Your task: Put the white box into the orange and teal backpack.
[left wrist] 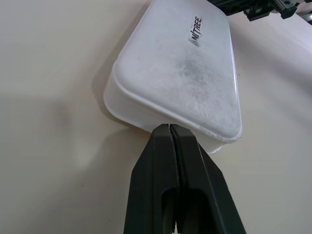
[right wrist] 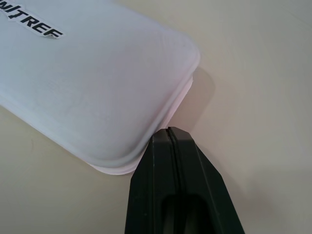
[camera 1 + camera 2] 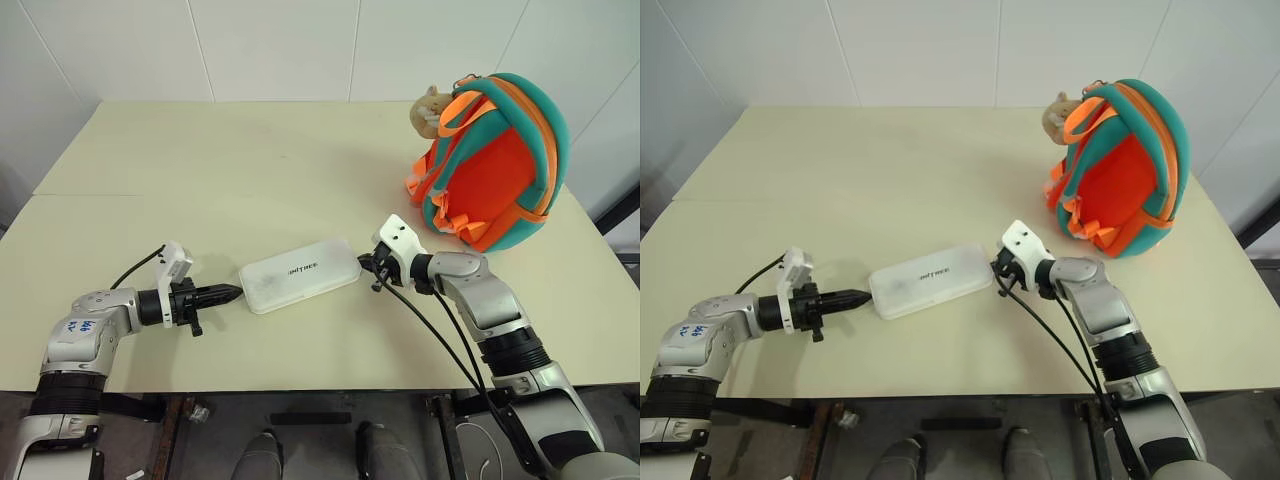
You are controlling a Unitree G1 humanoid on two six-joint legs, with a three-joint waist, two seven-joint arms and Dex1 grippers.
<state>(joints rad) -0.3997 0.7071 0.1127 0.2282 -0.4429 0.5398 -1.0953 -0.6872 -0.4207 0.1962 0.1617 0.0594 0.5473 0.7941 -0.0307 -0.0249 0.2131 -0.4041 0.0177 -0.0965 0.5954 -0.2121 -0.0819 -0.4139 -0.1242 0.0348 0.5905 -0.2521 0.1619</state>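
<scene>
The left gripper [image 3: 232, 293], fingers pressed together, touches the left end of the white box [image 3: 300, 274], which lies flat (lid up) on the table [image 3: 200, 180]. The right gripper [image 2: 168, 132], likewise closed, meets its right end. The orange and teal backpack [image 3: 495, 160] stands far right.

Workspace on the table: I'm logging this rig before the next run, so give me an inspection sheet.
Surface: cream table, a seam across it.
Job's things: white box lies flat, lid shut, lettering up; orange and teal backpack stands at the far right, apart from the box, tan plush charm at its top.
Clutter: nothing seen.
Grippers: left pincer shut, tip at the box's left end; right pincer shut, tip at the box's right end.
Cables: black cables run along the right arm, one loops by the left wrist.
Surroundings: white panelled wall behind.
</scene>
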